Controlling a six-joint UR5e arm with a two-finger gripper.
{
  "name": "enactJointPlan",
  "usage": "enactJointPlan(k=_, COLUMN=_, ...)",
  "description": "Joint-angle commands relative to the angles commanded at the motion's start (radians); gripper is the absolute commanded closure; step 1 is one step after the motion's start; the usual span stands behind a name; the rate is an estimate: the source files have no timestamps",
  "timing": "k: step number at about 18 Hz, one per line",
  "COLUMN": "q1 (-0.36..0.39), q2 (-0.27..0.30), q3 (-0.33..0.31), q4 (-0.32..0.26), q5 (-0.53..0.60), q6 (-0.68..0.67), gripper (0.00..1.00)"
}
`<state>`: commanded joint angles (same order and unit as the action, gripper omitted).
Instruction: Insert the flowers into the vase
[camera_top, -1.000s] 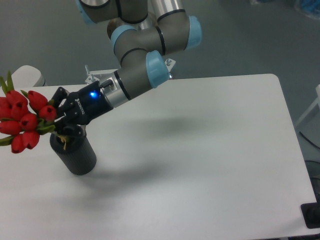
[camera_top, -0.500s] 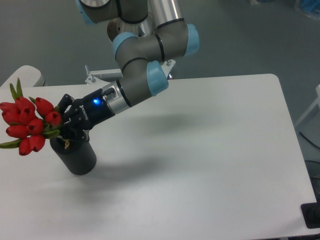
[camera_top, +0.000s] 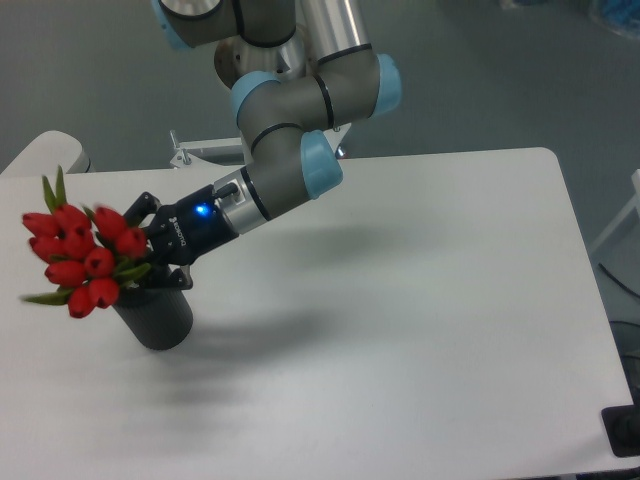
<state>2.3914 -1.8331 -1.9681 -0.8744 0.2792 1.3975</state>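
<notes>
Single fixed view. The flowers (camera_top: 85, 258) sit at roughly 9 o'clock in the picture, near the left edge of the table (camera_top: 420, 300). Red buds are bunched together and lean out toward 9–10 o'clock, tilted well off vertical. The stems run down and right toward the mouth of the vase (camera_top: 155, 312), which stands upright on the table directly below the bunch.

The end effector (camera_top: 152, 262) is opening around the flower stems just above the vase rim, fingers dark against the dark vase, so the exact contact line is hard to read. A blue light shows on its body at about 2 o'clock from the grip.

Progress, as judged: stem ends look to be at or inside the opening, but the rim is hidden by buds and fingers, so insertion depth cannot be confirmed. Bunch not upright, and grip not fully let go.

Left to do, as judged: bring the stems nearer vertical, lower them fully, finish opening the fingers, withdraw without tipping the vase.
</notes>
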Motion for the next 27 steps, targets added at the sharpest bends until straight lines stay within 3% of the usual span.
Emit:
enactJointPlan(k=1, q1=0.009, q2=0.000, q3=-0.003, q4=-0.002, q5=0.000, q6=0.000, gripper=0.04)
enactJointPlan(k=2, q1=0.018, q2=0.002, q3=-0.009, q4=0.000, q5=0.000, q6=0.000, gripper=0.00)
enactJointPlan(k=7, q1=0.051, q2=0.009, q3=-0.017, q4=-0.002, q5=0.008, q6=0.002, gripper=0.00)
enactJointPlan(k=11, q1=0.074, q2=0.015, q3=-0.023, q4=-0.002, q5=0.159, q6=0.000, gripper=0.00)
enactJointPlan(k=17, q1=0.120, q2=0.017, q3=-0.006, q4=-0.002, q5=0.164, q6=-0.015, gripper=0.00)
enactJointPlan(k=23, q1=0.201, q2=0.014, q3=0.061, q4=-0.005, q5=0.166, q6=-0.017, gripper=0.00)
enactJointPlan(k=27, q1=0.245, q2=-0.035, q3=0.127, q4=-0.009, q5=0.245, q6=-0.017, gripper=0.00)
